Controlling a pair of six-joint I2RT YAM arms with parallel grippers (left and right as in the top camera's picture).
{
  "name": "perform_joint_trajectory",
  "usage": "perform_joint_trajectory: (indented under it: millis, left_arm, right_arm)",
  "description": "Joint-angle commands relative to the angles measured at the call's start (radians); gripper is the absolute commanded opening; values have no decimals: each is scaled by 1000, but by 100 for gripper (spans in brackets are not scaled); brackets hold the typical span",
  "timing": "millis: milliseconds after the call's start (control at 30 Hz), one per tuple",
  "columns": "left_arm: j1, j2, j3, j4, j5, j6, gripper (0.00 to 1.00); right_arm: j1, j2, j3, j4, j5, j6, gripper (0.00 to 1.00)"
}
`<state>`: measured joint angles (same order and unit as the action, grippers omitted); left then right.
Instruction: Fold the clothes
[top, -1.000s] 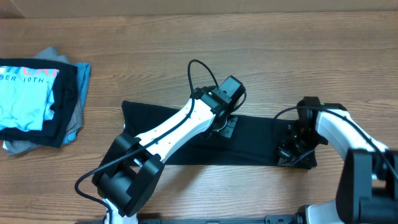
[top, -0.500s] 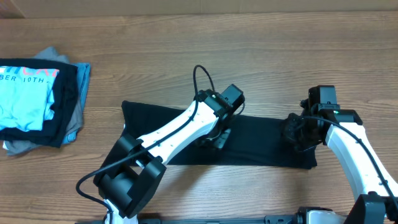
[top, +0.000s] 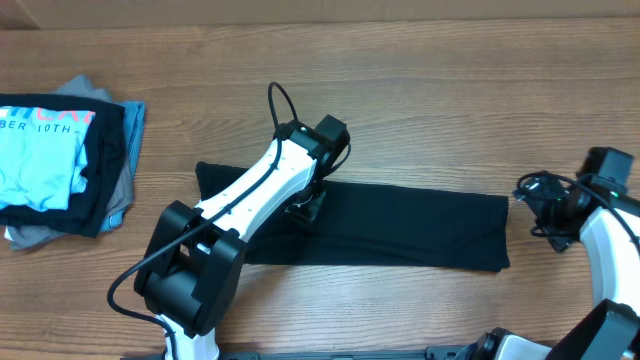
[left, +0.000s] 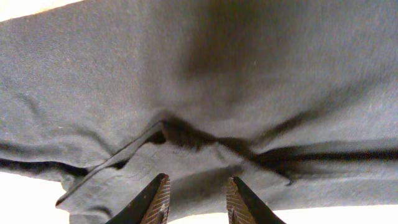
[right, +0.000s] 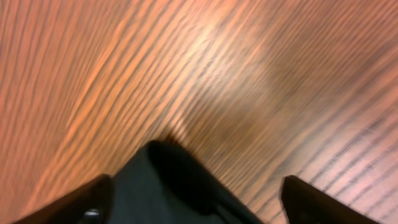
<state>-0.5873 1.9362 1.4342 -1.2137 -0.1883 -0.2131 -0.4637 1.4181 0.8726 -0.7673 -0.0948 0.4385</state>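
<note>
Black garment (top: 420, 228) is laid left-right — left gripper (top: 307, 207) parted, empty, over it; right gripper (top: 538, 208) wide open beyond its right end.

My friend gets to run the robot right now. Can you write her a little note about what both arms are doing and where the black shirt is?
Left end effector: open, empty, low over the left part of the black garment.
Right end effector: open wide, gripping nothing, beside the garment's right edge over the table.
Black garment: flat mid-table in a long narrow band, apparently folded lengthwise.
Stack of clothes: far left, light blue T-shirt on top.
Left to do: probably fold the band shorter.
</note>
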Motion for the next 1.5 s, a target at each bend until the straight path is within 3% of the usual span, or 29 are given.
perform_joint_trajectory:
  millis: [0,233,467,600,733,933,1167,1233,1367,1467]
  left_arm:
    - [-2,3,9,-32,-29,58,33]
    - [-10,3,9,-145,-20,98,32]
    - [-60,-27,8,-204,92,164,29]
    - [-108,-177,8,-210,54,80,28]
    - [-127,-444,2,-194,45,18,30]
    - [-125,-661,-165,-93,-20,86,56]
    - [-125,-629,-446,93,-92,141,91]
    - [-124,-595,-473,139,-93,147,91]
    - [-113,-518,-484,214,-93,200,79]
    - [-94,-459,-484,240,-93,246,75]
  right_arm:
    - [-32,-4,18,7,13,8,100]
    - [-31,-3,18,30,12,7,100]
    - [-31,-3,18,30,12,7,100]
    - [-31,-3,18,30,12,7,100]
    - [-31,-3,18,30,12,7,100]
    - [-31,-3,18,30,12,7,100]
    - [-31,-3,18,30,13,7,100]
    - [-31,-3,18,30,12,7,100]
    - [-31,-3,18,30,12,7,100]
    - [-31,-3,18,30,12,7,100]
